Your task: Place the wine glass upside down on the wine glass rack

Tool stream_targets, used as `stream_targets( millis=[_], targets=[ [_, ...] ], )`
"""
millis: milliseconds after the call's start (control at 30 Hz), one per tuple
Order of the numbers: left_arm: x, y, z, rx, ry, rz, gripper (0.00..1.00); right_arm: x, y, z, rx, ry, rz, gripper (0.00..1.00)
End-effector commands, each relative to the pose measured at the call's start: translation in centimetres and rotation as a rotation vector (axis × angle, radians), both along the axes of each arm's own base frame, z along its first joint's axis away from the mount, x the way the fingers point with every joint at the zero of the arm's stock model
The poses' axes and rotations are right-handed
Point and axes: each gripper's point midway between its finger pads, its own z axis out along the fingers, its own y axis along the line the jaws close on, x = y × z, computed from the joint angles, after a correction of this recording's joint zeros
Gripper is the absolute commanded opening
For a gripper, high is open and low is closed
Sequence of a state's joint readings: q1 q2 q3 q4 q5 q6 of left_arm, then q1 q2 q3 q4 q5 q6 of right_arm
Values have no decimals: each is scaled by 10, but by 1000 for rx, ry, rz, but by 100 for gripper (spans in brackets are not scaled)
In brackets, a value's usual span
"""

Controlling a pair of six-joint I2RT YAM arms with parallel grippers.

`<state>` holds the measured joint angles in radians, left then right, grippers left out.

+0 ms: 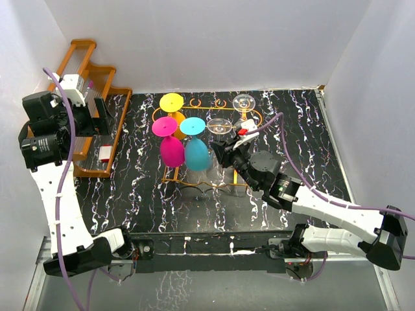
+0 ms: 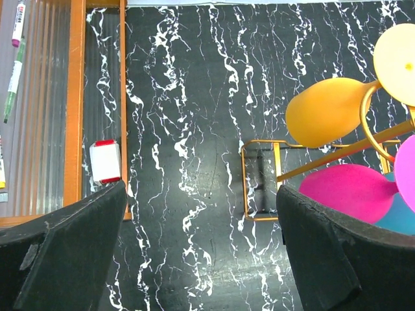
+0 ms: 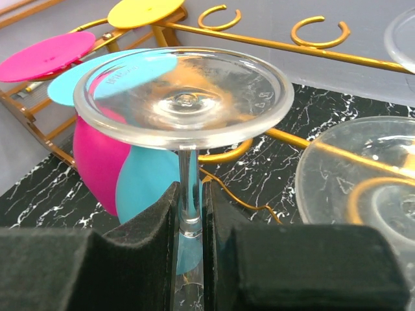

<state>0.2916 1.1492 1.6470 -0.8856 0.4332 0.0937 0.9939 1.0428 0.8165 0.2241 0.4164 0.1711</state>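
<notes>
1. Desk [image 1: 298,142]: wine glass rack [image 3: 259,41] already carries coloured glasses [image 1: 172,152];
2. Wine glass [image 3: 181,97]: upside down, foot up, at rack's right side; seating and release look left;
3. Right jaws pinch its stem; left jaws spread, empty.

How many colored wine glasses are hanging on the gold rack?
3: yellow glass at the rack's back left, magenta glass in front of it, cyan glass just right of magenta. None seems hidden.

White arm links [image 1: 61,201], black joints [image 1: 39,146], black padded jaws, purple cables [image 1: 71,139].
</notes>
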Motion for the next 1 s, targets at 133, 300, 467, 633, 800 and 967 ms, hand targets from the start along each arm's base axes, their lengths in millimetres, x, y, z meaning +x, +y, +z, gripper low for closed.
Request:
stream_targets(
  millis=[133,300,467,633,800,967],
  targets=[
    [3,-7,-5,-12,4,-59,97,8,-2,28,50,-18,-63,8],
    [2,-18,0,-52,1,-116,97,12,-5,25,43,-12,-94,8],
    [3,-20,0,-65,6,-122,97,12,-5,24,47,-6,-94,27],
    [1,-23,-3,-77,23,-136,97,9,-5,25,52,-2,-86,42],
    [0,-22,-5,-78,29,-131,97,5,-4,24,62,6,-69,42],
    [-2,-26,0,-93,27,-146,97,-3,-4,23,74,28,-44,44]
  ],
)
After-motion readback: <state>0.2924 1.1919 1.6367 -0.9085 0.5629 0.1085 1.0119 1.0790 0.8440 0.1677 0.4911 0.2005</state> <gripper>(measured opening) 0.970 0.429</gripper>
